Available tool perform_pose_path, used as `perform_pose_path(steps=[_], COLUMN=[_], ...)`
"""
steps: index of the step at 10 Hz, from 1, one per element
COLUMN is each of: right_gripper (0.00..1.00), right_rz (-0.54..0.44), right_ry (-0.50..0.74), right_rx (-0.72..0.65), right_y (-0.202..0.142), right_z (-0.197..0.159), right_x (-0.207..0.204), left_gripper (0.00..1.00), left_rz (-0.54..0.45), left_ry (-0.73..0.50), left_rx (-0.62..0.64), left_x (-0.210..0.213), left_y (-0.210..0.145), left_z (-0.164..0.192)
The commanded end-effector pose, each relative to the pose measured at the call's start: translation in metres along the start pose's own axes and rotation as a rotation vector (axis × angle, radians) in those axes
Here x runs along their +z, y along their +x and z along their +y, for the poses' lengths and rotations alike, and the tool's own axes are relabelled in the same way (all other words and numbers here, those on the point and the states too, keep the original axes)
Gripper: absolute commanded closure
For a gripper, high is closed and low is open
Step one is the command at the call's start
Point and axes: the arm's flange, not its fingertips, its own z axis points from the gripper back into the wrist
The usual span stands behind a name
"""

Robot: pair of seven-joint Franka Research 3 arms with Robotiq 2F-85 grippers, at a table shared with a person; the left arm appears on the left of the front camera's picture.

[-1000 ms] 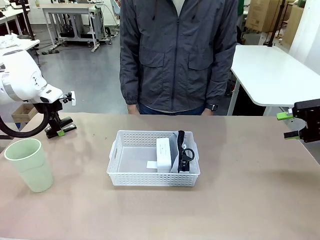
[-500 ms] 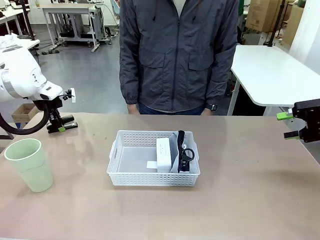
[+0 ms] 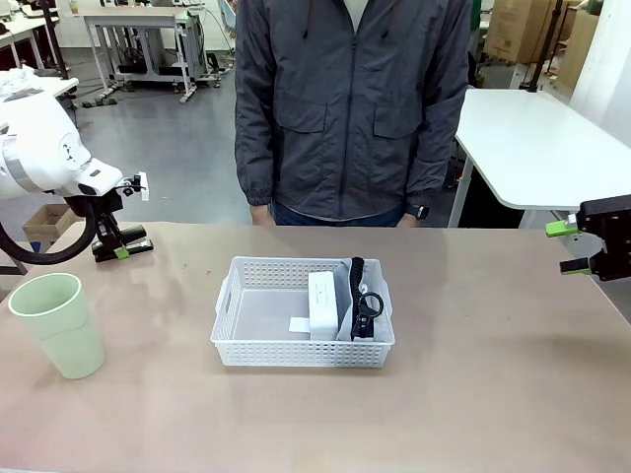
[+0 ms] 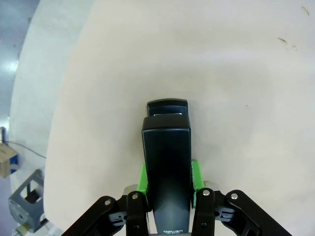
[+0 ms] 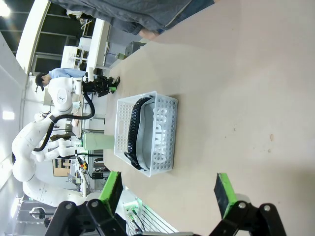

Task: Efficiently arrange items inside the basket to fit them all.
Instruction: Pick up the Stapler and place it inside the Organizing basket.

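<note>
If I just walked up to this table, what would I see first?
The white basket sits in the middle of the table, with a grey pouch and a small white box tucked at its right end. At the far left, the left arm's fingers clamp a black stapler, and a pale green cup stands alone near the front left corner.

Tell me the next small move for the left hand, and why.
Probably lift the black stapler a little, straight up. The left hand has its green pads pressed against both sides of it, at the far-left part of the table. The shallow white perforated plastic basket has bare floor in its left half, beside the small white box, so a clear lift seems the sensible start towards there.
</note>
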Motion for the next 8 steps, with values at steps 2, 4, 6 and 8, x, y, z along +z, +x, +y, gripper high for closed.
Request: perform_pose_path(steps=[2,4,6,8], right_gripper=[0.00,0.00,0.00,0.00], right_rz=[0.000,0.000,0.000,0.000], right_ry=[0.008,0.008,0.008,0.008], right_rx=[0.008,0.008,0.008,0.008], right_y=[0.000,0.000,0.000,0.000], right_z=[0.001,0.001,0.001,0.001], right_x=[0.001,0.001,0.001,0.001], left_gripper=[1.00,1.00,1.00,1.00], left_rz=[-0.069,-0.185,-0.326,-0.361], left_ry=[-0.097,-0.205,-0.116,-0.061], left_rx=[0.028,0.060,0.129,0.227], left_x=[0.019,0.069,0.129,0.172], left_y=[-0.005,-0.016,-0.040,-0.067], left_z=[-0.011,-0.031,-0.064,-0.087])
